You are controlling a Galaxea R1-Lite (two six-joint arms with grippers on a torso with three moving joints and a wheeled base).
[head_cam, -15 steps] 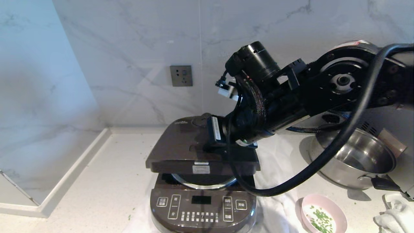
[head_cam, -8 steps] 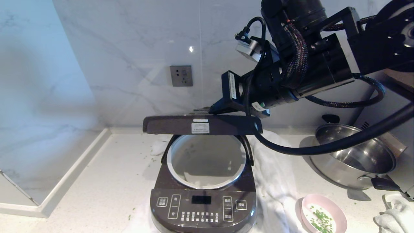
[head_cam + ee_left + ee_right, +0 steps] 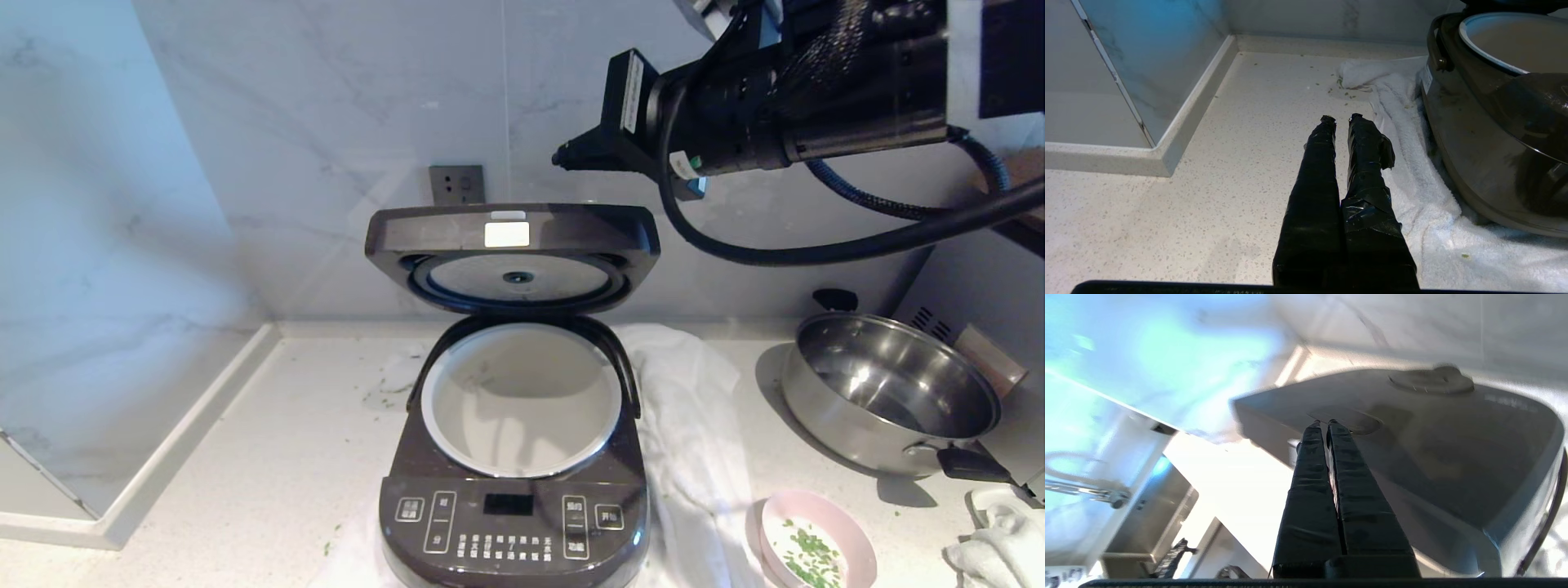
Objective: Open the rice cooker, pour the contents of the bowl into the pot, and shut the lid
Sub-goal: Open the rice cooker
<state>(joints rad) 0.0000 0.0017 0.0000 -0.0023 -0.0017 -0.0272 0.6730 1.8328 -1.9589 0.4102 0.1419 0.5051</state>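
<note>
The left gripper (image 3: 1338,118) hangs parked low over the speckled counter (image 3: 269,457) beside the white towel (image 3: 1412,196), its 2 taped fingers together and empty. At centre, the rice cooker (image 3: 514,523) has changed most: 1 second ago its lid (image 3: 512,255) lay barely lifted with the right arm on top of it, half a second ago it stood level, and now it is swung up near upright, its pale dimpled plate facing forward. The cream pot (image 3: 521,400) is fully exposed and looks empty. The right gripper (image 3: 1322,424) has risen with the lid and sits high above and to its right, fingers pressed together, holding nothing; whether the tips touch the lid's top cannot be told. So opening looks done. To the right the steel pan (image 3: 890,400) stands aside, and the pink bowl (image 3: 816,547) with its green scallion bits (image 3: 808,549) waits untouched near the front edge, likely the next target.
</note>
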